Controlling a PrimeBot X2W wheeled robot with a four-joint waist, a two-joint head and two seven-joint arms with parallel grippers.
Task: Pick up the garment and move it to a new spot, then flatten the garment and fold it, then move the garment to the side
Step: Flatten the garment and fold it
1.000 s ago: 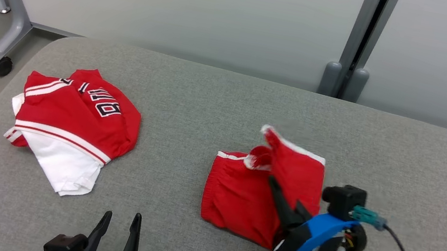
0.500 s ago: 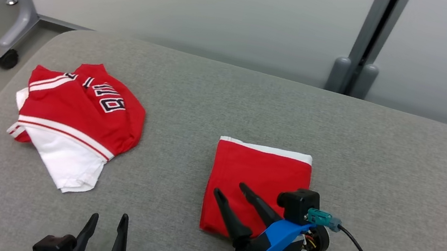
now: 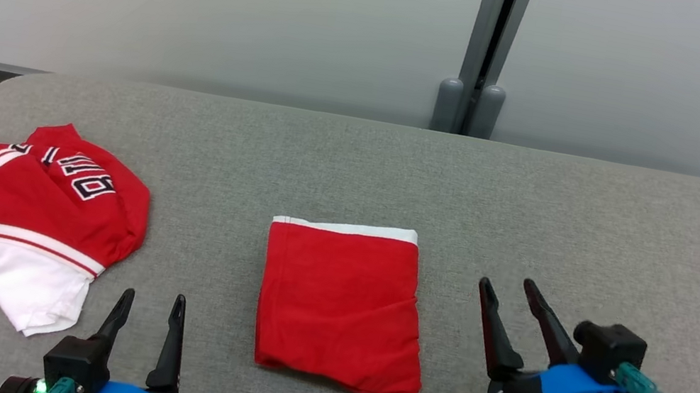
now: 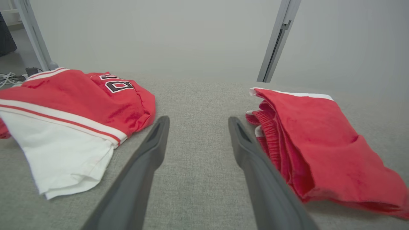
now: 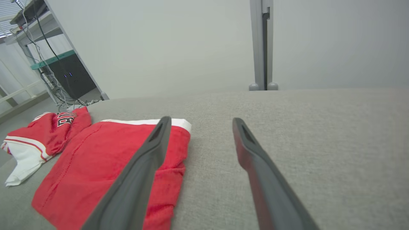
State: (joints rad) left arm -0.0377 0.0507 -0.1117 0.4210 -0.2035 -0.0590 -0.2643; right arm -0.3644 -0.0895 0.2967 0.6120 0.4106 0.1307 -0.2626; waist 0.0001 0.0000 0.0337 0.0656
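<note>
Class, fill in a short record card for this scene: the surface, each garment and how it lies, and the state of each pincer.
Surface: grey fabric-covered table
Middle garment: red shorts, folded into a rectangle, white band at far edge
Left garment: red and white jersey, crumpled, apart from the shorts
Left pincer: open, empty, between the two garments
Right pincer: open, empty, right of the shorts, not touching

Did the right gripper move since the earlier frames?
Yes. The right gripper has drawn back to the robot's right: earlier over the shorts, now open and clear of their right edge.
</note>
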